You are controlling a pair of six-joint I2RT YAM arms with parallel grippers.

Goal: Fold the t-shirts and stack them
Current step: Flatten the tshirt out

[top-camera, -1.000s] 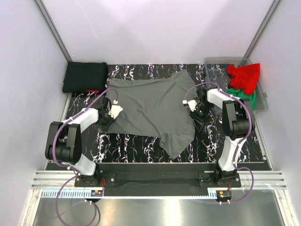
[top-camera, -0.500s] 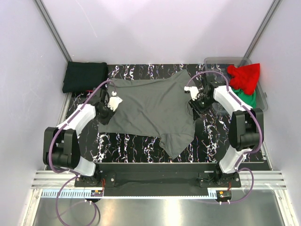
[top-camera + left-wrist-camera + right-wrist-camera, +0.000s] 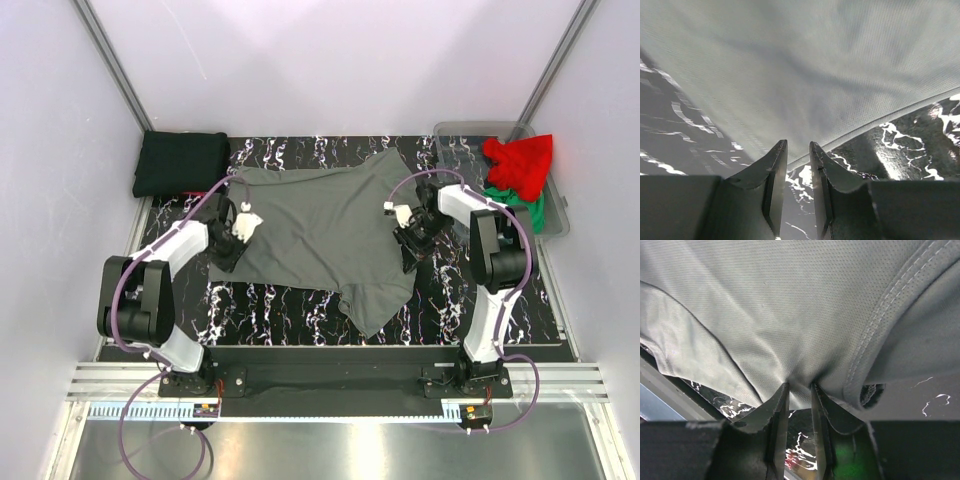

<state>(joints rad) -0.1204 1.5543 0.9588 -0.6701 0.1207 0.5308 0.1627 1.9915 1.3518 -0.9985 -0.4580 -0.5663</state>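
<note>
A large dark grey t-shirt (image 3: 320,225) lies spread on the black marble table (image 3: 300,310). My left gripper (image 3: 226,258) is at its lower left corner. In the left wrist view the narrow jaws (image 3: 797,145) stand part open at the hem (image 3: 865,125). My right gripper (image 3: 410,245) is at the shirt's right edge. In the right wrist view (image 3: 799,386) it is part open at a puckered fold of grey cloth (image 3: 790,315) beside a stitched hem (image 3: 885,305). A folded black shirt (image 3: 182,163) lies at the back left. Red (image 3: 518,160) and green (image 3: 520,205) shirts are in the bin.
A clear grey plastic bin (image 3: 470,135) stands at the back right, close behind the right arm. White walls enclose the table on three sides. A metal rail (image 3: 330,365) runs along the near edge by the arm bases.
Both grippers swung towards the back and then came forward again. The shirt's lower left corner stayed where it was. The right edge stayed in place too.
</note>
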